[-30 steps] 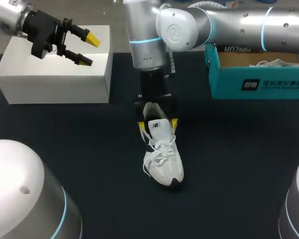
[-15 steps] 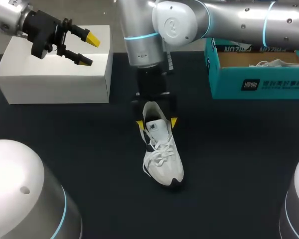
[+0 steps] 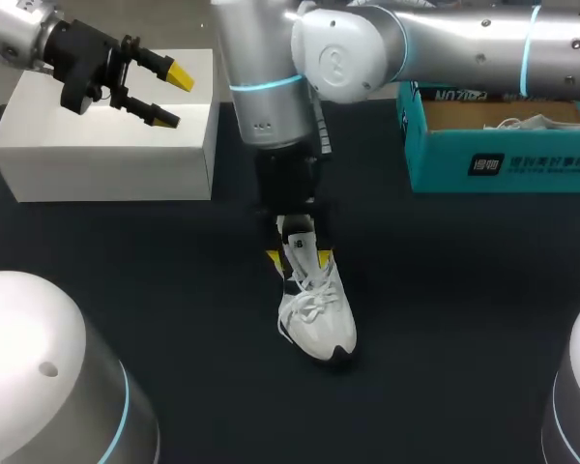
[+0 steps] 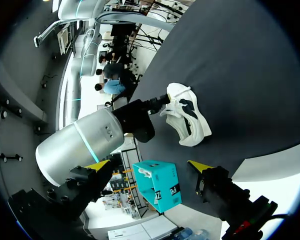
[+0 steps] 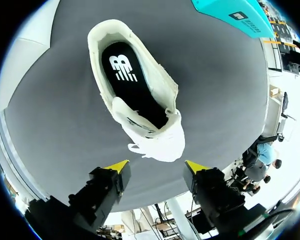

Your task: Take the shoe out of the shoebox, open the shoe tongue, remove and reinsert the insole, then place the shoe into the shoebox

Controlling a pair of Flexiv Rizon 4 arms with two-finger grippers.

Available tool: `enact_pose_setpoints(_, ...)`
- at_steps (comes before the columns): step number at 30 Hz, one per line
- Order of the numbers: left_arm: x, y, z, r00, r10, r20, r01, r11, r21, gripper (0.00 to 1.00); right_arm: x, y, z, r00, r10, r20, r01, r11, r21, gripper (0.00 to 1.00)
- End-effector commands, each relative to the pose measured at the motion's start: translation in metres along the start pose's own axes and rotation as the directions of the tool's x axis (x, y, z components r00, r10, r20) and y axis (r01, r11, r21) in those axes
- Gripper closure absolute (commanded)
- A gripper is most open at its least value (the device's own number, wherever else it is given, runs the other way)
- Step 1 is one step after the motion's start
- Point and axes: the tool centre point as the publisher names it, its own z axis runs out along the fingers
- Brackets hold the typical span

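Dark tabletop (image 3: pixel 464 319); the open teal cardboard shoebox (image 3: pixel 503 159) stands well apart from the right hand (image 3: pixel 299 257); the white lace-up sneaker (image 3: pixel 314 309) lies outside it, just under that hand's wide-spread fingers; the left hand (image 3: pixel 171 97), fingers wide, hangs over a white rectangular box (image 3: pixel 106 155).

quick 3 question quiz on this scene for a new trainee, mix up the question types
1. True or false: the white shoe lies inside the teal shoebox.
2. Multiple choice: the right gripper is
A) shut on the shoe's laces
B) open, with the shoe just ahead of its fingers
C) down inside the shoebox
3. Fill in the blank: the insole that shows inside the shoe is ___ in colour.

Key: 1 false; 2 B; 3 black
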Motion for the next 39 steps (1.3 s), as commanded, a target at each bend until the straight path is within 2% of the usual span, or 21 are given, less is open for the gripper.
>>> enact_pose_setpoints(1, 0.000, -0.001, 0.000, 1.000, 0.001, -0.003, -0.001, 1.000, -0.001, 0.00, -0.010, -0.002, 0.006, 0.999, 0.001, -0.052, -0.003, 0.999, -0.044, 1.00)
enact_pose_setpoints(8, 0.000, -0.001, 0.000, 1.000, 0.001, -0.003, -0.001, 1.000, -0.001, 0.00, -0.009, 0.023, 0.001, 0.996, -0.055, -0.073, 0.047, 0.993, -0.109, 1.00)
enact_pose_setpoints(19, 0.000, -0.001, 0.000, 1.000, 0.001, -0.003, -0.001, 1.000, -0.001, 0.00, -0.003, 0.060, 0.000, 0.983, -0.176, -0.056, 0.166, 0.975, -0.147, 1.00)
enact_pose_setpoints(27, 0.000, -0.001, 0.000, 1.000, 0.001, -0.003, -0.001, 1.000, -0.001, 0.00, 0.002, 0.080, 0.010, 0.976, -0.201, -0.079, 0.190, 0.974, -0.125, 1.00)
enact_pose_setpoints(31, 0.000, -0.001, 0.000, 1.000, 0.001, -0.003, -0.001, 1.000, -0.001, 0.00, 0.006, 0.075, 0.003, 0.979, -0.196, -0.060, 0.188, 0.974, -0.128, 1.00)
enact_pose_setpoints(39, 0.000, -0.001, 0.000, 1.000, 0.001, -0.003, -0.001, 1.000, -0.001, 0.00, -0.001, 0.048, -0.005, 0.987, -0.161, -0.003, 0.160, 0.982, -0.100, 1.00)
